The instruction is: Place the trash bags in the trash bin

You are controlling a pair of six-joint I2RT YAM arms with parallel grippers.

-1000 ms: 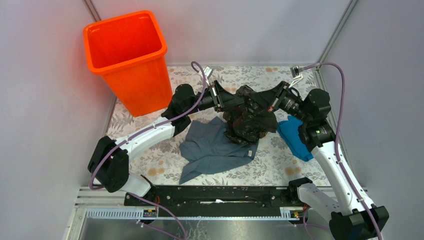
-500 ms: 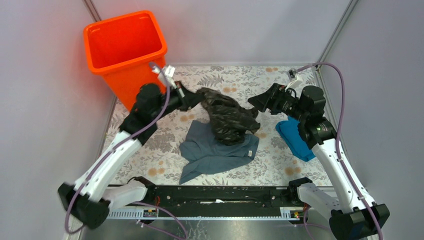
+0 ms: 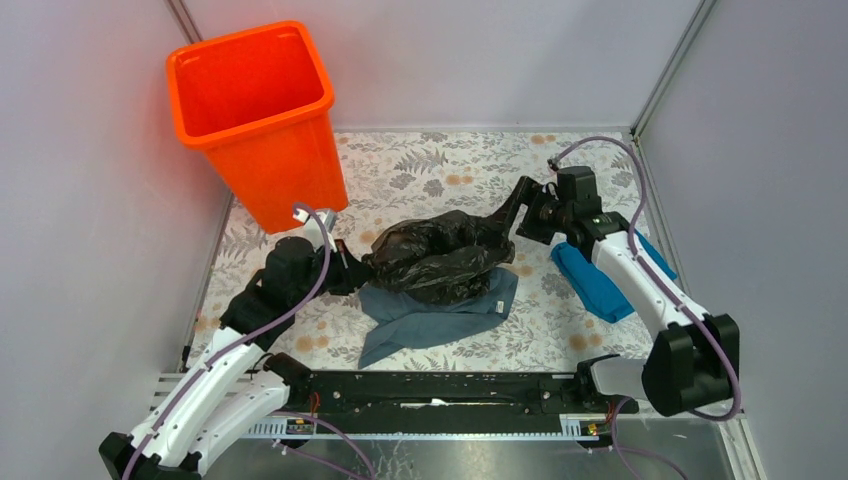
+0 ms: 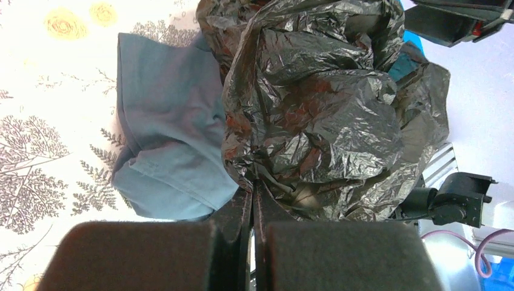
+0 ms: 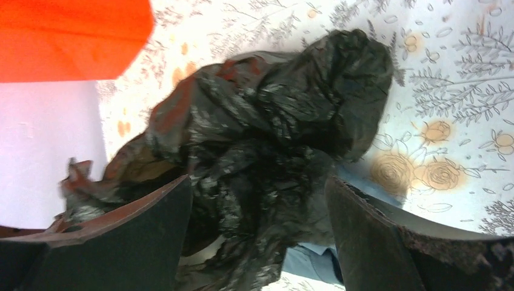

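At mid-surface, from above, the trash bag [image 3: 440, 258] lies well apart from the far-left-corner trash bin [image 3: 255, 110]; left wrist shows the left tool [image 4: 252, 191] clamped on a fold, likely for hauling; right wrist, the right tool [image 5: 257, 182] agape astride it.

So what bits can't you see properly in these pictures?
- Top view: the trash bag hides part of the grey cloth.
- Top view: the right arm covers part of the blue cloth.
- Right wrist view: the top edge cuts off most of the trash bin.
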